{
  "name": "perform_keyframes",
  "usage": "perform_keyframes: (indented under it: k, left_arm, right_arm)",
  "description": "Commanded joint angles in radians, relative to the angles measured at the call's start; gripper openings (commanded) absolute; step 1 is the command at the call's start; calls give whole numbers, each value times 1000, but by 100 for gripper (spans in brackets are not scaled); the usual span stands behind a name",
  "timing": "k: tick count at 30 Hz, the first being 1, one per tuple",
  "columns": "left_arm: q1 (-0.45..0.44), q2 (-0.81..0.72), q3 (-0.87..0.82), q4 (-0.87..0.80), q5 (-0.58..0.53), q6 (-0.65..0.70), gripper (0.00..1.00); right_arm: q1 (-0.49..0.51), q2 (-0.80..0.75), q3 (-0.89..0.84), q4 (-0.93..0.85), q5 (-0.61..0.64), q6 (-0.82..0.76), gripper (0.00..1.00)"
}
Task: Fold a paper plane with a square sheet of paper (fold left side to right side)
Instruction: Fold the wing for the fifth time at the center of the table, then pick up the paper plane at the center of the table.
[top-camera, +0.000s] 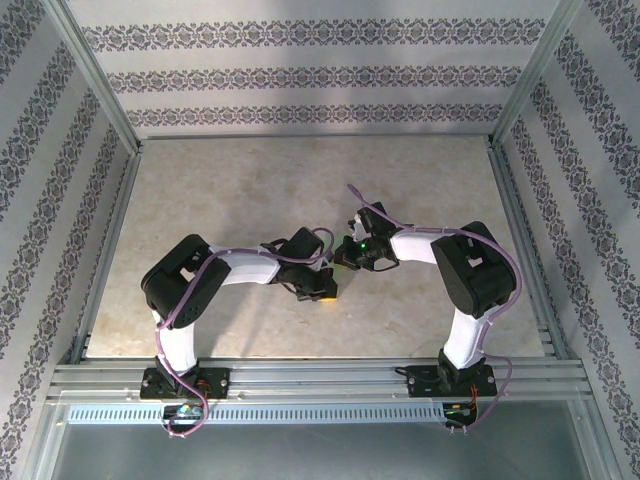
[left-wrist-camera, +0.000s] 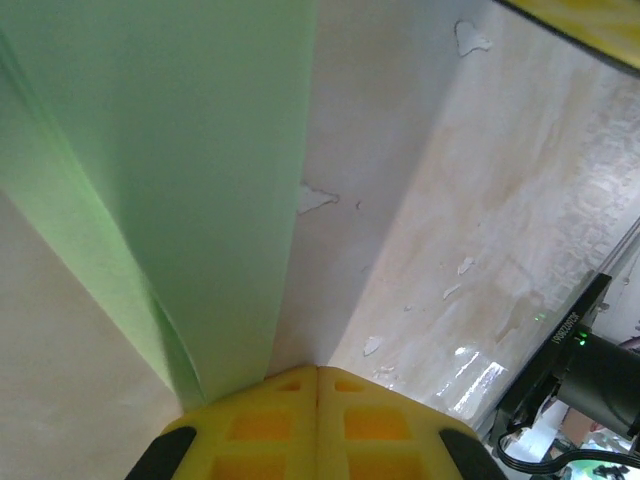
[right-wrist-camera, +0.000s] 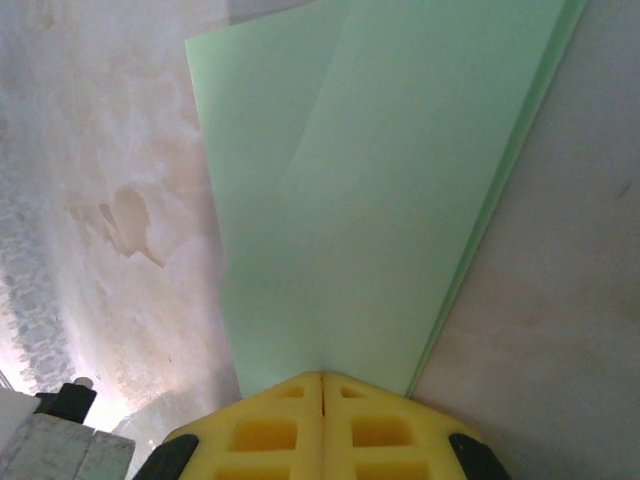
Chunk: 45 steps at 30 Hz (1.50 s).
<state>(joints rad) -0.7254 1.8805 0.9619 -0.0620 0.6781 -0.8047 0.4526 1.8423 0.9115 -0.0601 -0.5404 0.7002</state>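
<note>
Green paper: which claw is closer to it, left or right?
Neither, it's a tie: the left claw is shut on the green paper at its tips, and the right claw pinches it too.

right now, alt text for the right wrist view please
Folded pale green paper fans up and away from the right gripper, whose yellow fingers are shut on its near edge. Mottled beige table lies behind it.
</note>
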Motion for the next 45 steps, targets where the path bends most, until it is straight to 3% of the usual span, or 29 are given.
perform_keyframes:
  k: [1, 11, 21, 26, 34, 39, 45]
  left_arm:
    - [-5, 21, -37, 20, 1, -28, 1]
    - [-32, -31, -118, 39, 21, -71, 1]
    - [-34, -188, -189, 123, -21, -67, 3]
    - [22, -347, -217, 58, -151, 15, 5]
    - [125, -611, -264, -60, -452, 120, 31]
    - [184, -712, -300, -73, -564, 146, 49]
    - [259, -760, -341, -65, -567, 135, 53]
  right_arm:
    - [11, 77, -37, -154, 140, -30, 0]
    - [4, 78, 5, -181, 132, -51, 0]
    - [7, 35, 178, -285, 134, -108, 0]
    - [20, -75, 249, -391, 235, -138, 20]
    - [101, -183, 279, -550, 477, -159, 51]
    - [174, -131, 334, -619, 575, -168, 58]
    - [229, -7, 400, -639, 629, -168, 60]
